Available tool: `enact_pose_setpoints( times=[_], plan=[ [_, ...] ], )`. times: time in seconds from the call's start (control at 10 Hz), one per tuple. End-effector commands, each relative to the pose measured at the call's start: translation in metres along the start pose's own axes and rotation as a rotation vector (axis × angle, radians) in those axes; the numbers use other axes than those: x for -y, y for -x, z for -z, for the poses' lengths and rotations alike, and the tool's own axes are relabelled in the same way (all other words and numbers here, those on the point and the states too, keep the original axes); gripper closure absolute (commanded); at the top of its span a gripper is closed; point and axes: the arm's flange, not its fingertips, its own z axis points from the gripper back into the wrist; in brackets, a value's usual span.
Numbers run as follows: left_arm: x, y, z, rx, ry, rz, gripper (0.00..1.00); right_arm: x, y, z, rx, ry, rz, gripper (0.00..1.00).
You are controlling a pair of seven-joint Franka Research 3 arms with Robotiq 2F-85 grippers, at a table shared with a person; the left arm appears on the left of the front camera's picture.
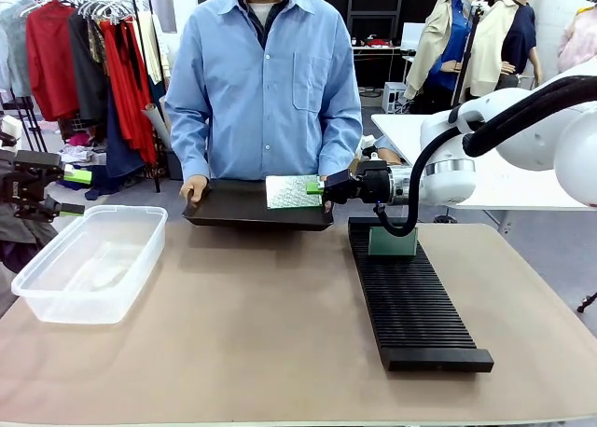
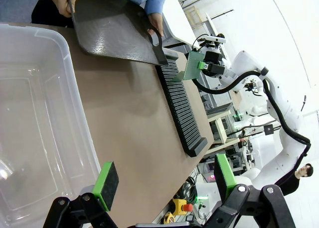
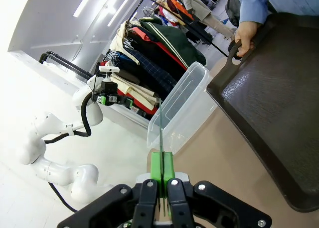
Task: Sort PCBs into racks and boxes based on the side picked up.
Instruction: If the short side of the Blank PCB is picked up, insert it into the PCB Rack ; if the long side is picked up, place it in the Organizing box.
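Right gripper [image 1: 323, 186] pinching PCB [image 1: 293, 191] by one edge, pads pressed tight on it. Board sticks out leftward from gripper, upright just past rack [image 1: 410, 296] far end, over tray [image 1: 233, 208] held by person. Rack long axis runs away from robot, slots crosswise. Second PCB [image 1: 392, 242] upright in far slot. Right arm nearer rack. Left gripper [image 2: 164, 183] spread, empty, well left of rack, as is box [image 2: 30, 113]. Rack drop would likely need board moved over rack and lowered, parallel to slots.
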Motion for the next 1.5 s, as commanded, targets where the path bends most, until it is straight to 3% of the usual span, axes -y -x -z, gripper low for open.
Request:
enact_pose_setpoints(
  times=[0.0, 0.5, 1.4],
  plan=[
    [0.002, 0.001, -0.001, -0.001, 0.005, 0.003, 0.0, 0.0, 0.0, 0.0, 0.0, 0.0, 0.0, 1.0],
    [0.002, 0.001, -0.001, -0.001, 0.005, 0.003, 0.0, -0.029, 0.017, -0.056, 0.028, -0.08, 0.002, 1.0],
    [0.002, 0.001, -0.001, -0.001, 0.005, 0.003, 0.0, -0.078, 0.093, -0.155, -0.004, -0.041, -0.131, 1.0]
  ],
)
